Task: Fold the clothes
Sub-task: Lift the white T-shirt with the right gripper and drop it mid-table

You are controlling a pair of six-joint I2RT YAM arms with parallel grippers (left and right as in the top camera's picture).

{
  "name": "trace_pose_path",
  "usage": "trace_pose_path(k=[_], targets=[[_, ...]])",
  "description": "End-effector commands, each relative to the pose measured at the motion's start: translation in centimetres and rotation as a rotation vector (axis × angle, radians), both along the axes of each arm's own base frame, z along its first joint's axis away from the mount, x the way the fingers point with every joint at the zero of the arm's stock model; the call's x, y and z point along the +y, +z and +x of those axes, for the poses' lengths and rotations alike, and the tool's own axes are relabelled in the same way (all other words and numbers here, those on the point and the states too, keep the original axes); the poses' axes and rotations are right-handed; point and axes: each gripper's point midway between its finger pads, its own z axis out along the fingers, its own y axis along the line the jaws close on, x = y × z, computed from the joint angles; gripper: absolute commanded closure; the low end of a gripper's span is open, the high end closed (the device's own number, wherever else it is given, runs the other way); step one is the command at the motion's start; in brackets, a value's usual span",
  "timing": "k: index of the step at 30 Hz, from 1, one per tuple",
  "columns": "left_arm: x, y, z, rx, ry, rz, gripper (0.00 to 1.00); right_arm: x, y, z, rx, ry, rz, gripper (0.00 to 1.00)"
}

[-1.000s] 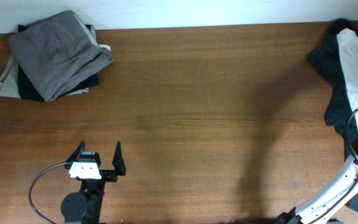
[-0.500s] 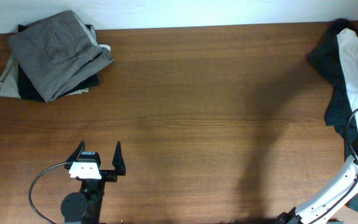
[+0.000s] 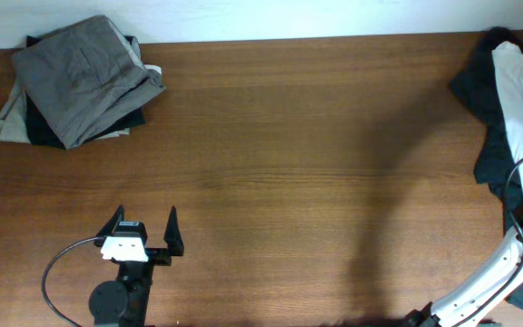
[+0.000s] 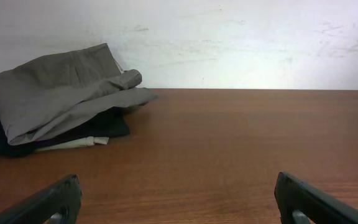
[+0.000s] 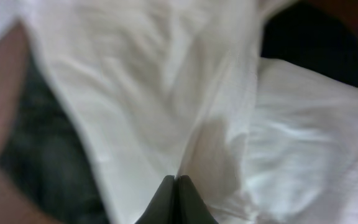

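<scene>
The brown wooden table (image 3: 280, 163) carries two groups of cloth. A folded stack (image 3: 80, 82), grey item uppermost, lies at the far left corner. A loose heap occupies the right edge near the far right corner: a white garment (image 3: 516, 95) over a dark garment (image 3: 475, 91).

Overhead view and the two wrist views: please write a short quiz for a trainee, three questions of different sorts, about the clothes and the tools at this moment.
1. True or false: the left tool stands open, apart from the folded stack.
2. Where on the table does the folded stack lie, by the overhead view?
A. at the far left corner
B. in the middle
C. at the near right edge
3. Fill in the missing word: in the right wrist view, the right tool is shut on the ___ garment.

Key: 1 true; 2 A; 3 white.
</scene>
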Motion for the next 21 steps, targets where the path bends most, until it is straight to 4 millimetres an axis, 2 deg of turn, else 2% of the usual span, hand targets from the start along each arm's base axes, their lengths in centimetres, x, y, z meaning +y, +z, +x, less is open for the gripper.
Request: trace_pose_path(k=[1, 4, 5, 7, 10, 11, 12, 13, 14, 16, 17, 18, 19, 20, 21], targets=[[0.0, -0.2, 0.0, 0.002, 0.0, 0.013, 0.01, 5.6, 11.1, 3.1, -0.191, 0.147, -0.022, 0.96], [0.0, -0.2, 0.0, 0.002, 0.0, 0.013, 0.01, 11.4, 15.3, 5.2, -0.27, 0.257, 0.018, 0.96], [0.0, -0.2, 0.0, 0.002, 0.0, 0.013, 0.01, 14.2, 16.4, 6.2, -0.296, 0.31, 0.046, 0.96], [0.0, -0.2, 0.0, 0.002, 0.0, 0.013, 0.01, 20.5, 17.5, 8.1, -0.32, 0.411, 0.128, 0.96], [0.0, -0.2, 0.0, 0.002, 0.0, 0.013, 0.01, 31.4, 17.4, 10.3, -0.297, 0.573, 0.199, 0.96], [0.0, -0.2, 0.0, 0.002, 0.0, 0.013, 0.01, 34.2, 17.4, 10.6, -0.293, 0.619, 0.206, 0.96], [0.0, -0.2, 0.0, 0.002, 0.0, 0.013, 0.01, 39.4, 17.3, 10.8, -0.284, 0.704, 0.216, 0.96], [0.0, -0.2, 0.0, 0.002, 0.0, 0.013, 0.01, 43.6, 17.3, 10.7, -0.275, 0.768, 0.219, 0.96], [0.0, -0.2, 0.0, 0.002, 0.0, 0.013, 0.01, 47.1, 17.1, 10.3, -0.265, 0.82, 0.218, 0.96], [0.0, -0.2, 0.0, 0.002, 0.0, 0.013, 0.01, 56.4, 16.9, 8.4, -0.243, 0.964, 0.222, 0.96], [0.0, -0.2, 0.0, 0.002, 0.0, 0.013, 0.01, 59.4, 16.6, 7.5, -0.235, 1.016, 0.227, 0.96], [0.0, -0.2, 0.0, 0.002, 0.0, 0.013, 0.01, 64.8, 16.4, 5.4, -0.225, 1.11, 0.24, 0.96], [0.0, -0.2, 0.0, 0.002, 0.0, 0.013, 0.01, 69.3, 16.2, 3.1, -0.218, 1.194, 0.251, 0.96], [0.0, -0.2, 0.0, 0.002, 0.0, 0.013, 0.01, 73.1, 16.1, 0.8, -0.212, 1.267, 0.258, 0.96], [0.0, -0.2, 0.0, 0.002, 0.0, 0.013, 0.01, 75.2, 16.0, -0.7, -0.207, 1.302, 0.251, 0.96]])
